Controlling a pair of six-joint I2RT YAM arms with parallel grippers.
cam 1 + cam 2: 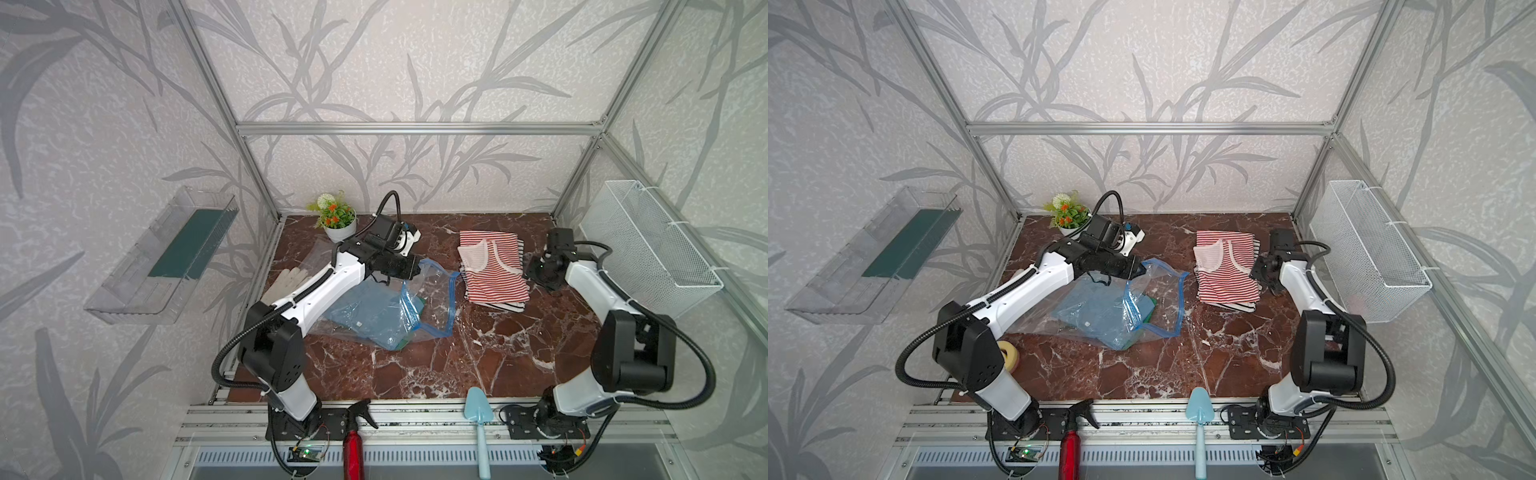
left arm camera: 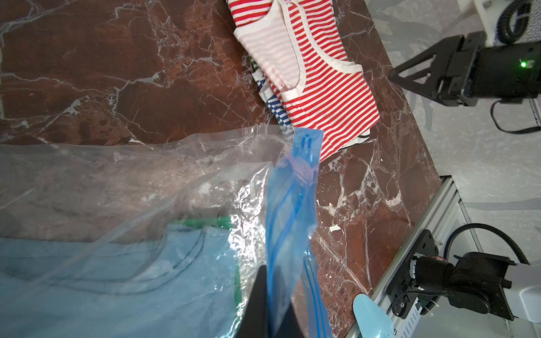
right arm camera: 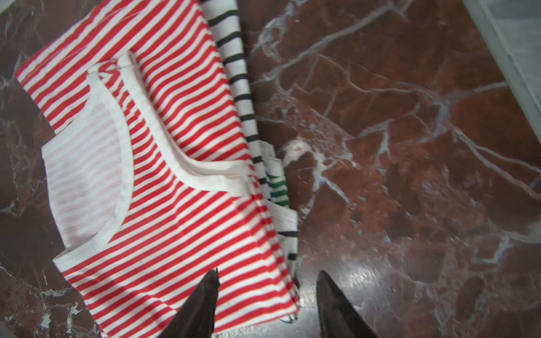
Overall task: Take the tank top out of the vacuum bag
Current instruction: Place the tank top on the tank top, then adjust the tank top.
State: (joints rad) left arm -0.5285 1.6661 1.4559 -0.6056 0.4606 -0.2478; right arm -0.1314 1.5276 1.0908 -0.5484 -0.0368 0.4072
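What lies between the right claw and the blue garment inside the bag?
Only the stack of striped tops, lying between the right gripper and the vacuum bag. The left gripper holds the bag's mouth open toward that side.

Place: robot lab test cell | Signs: aluminium frame (image 1: 415, 129), leaf-wallpaper panels (image 1: 415, 62), marble-look worktop (image 1: 415, 365) | 6 o'clock: left arm (image 1: 324, 286) and right arm (image 1: 590, 286) bolted to mounting rail (image 1: 428, 415)

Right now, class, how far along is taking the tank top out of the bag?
Done: a red-striped top lies outside on the pile, the right end effector open. In hand: the left end effector pinches the bag by its zip edge. Left: a blue garment inside.
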